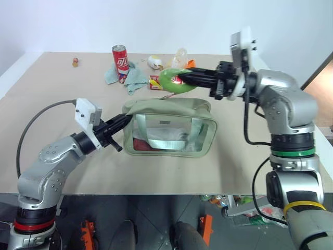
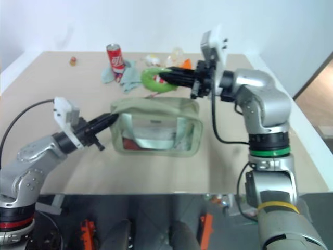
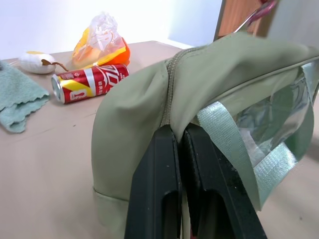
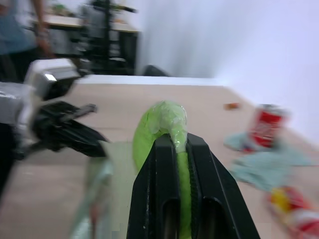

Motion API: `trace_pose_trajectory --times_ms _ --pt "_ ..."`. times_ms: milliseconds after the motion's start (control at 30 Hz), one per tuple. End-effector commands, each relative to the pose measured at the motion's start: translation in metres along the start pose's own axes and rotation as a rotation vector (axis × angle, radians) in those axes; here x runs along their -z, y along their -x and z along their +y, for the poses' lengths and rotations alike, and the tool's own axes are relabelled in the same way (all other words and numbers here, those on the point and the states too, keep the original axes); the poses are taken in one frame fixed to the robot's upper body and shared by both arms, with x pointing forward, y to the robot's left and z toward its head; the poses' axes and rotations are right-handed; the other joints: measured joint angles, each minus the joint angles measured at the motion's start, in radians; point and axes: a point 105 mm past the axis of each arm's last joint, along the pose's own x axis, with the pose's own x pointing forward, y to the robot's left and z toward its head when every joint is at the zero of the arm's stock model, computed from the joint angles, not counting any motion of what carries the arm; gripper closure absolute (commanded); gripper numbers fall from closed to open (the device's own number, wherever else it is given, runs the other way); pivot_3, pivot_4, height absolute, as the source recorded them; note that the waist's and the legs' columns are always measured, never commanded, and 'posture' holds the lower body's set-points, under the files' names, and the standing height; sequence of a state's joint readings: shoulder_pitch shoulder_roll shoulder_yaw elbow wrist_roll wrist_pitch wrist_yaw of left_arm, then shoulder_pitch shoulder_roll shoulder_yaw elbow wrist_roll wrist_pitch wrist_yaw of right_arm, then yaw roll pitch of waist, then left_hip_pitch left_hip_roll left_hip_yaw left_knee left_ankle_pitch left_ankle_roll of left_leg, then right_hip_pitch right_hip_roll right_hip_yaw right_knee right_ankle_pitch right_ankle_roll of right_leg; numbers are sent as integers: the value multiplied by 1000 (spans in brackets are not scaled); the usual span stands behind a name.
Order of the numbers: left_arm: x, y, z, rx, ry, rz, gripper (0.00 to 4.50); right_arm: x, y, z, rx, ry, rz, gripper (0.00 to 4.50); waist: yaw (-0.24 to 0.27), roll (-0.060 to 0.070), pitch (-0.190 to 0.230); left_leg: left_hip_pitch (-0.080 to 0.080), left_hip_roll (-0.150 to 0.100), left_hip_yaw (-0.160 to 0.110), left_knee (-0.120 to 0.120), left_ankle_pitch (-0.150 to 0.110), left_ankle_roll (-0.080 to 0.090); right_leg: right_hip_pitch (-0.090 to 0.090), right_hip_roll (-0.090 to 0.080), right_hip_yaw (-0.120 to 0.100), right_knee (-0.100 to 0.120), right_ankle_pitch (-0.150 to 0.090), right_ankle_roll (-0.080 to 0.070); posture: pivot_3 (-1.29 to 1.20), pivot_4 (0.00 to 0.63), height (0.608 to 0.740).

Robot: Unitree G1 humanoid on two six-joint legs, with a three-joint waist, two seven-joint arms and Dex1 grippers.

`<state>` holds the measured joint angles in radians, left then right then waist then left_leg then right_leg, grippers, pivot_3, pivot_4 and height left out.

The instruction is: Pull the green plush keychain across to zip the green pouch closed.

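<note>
there's white script lettering on the upright red can at the far side of the table, but i can't make out what it says. the second red can, lying on its side near the crinkled plastic bag, has the same kind of white swirl of characters along a red and yellow body, also not legible. a small pale tag shows through the green pouch's clear window, too small to read.
</note>
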<state>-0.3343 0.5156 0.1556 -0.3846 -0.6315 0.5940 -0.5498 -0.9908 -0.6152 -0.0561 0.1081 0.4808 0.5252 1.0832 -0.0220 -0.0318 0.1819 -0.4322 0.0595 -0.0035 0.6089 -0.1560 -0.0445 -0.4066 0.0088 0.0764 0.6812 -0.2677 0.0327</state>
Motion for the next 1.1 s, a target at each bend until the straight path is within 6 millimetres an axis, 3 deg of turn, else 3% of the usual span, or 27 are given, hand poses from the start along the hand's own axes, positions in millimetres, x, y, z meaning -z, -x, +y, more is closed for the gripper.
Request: trace_pose_trajectory --times_ms 33,333,467,567,667,800,933,1033,1100 --pt "-12 -4 9 -51 -50 -49 4500 -12 28 -21 135 92 -3 4472 0 0 0 0 0 0 0 0 0 0 0 0 0 0 0 0 150 740" --pt "-18 -10 16 -97 -95 -90 4500 14 99 -76 545 185 168 4472 -4 0 0 0 0 1 -2 0 0 -1 1 1 0 0 -1 0 150 740" --pt "-18 -11 15 -114 -115 -102 4500 44 125 -85 718 198 291 4472 -4 0 0 0 0 1 -2 0 0 -1 0 2 0 0 -1 0 150 740" --pt "-17 -10 14 -130 -132 -106 4500 60 121 -76 742 216 320 4472 -6 1 0 0 0 1 -3 0 0 -1 1 2 0 0 -1 0 150 740" --pt "-13 -11 13 -143 -151 -96 4500 88 97 -54 742 177 323 4472 -16 0 0 1 1 2 -4 0 0 -1 1 3 0 0 -1 0 150 740" --pt "-11 -14 10 -154 -143 -106 4500 149 62 -7 670 86 371 4472 -23 0 0 2 1 1 -4 0 -1 -1 2 3 1 0 -1 0 150 740" --pt "-10 -15 10 -166 -136 -107 4500 196 56 15 653 26 440 4472 -24 1 0 3 1 2 -3 2 -2 0 2 4 1 2 0 0 150 740" --pt "-10 -13 12 -180 -130 -104 4500 209 55 19 650 20 453 4472 -28 0 0 4 1 4 -2 3 -2 1 2 6 1 4 2 0 150 740" --pt "-8 -12 12 -183 -117 -97 4500 208 53 18 653 19 427 4472 -28 0 0 6 1 4 -2 3 -1 2 2 7 1 4 1 0 150 740"
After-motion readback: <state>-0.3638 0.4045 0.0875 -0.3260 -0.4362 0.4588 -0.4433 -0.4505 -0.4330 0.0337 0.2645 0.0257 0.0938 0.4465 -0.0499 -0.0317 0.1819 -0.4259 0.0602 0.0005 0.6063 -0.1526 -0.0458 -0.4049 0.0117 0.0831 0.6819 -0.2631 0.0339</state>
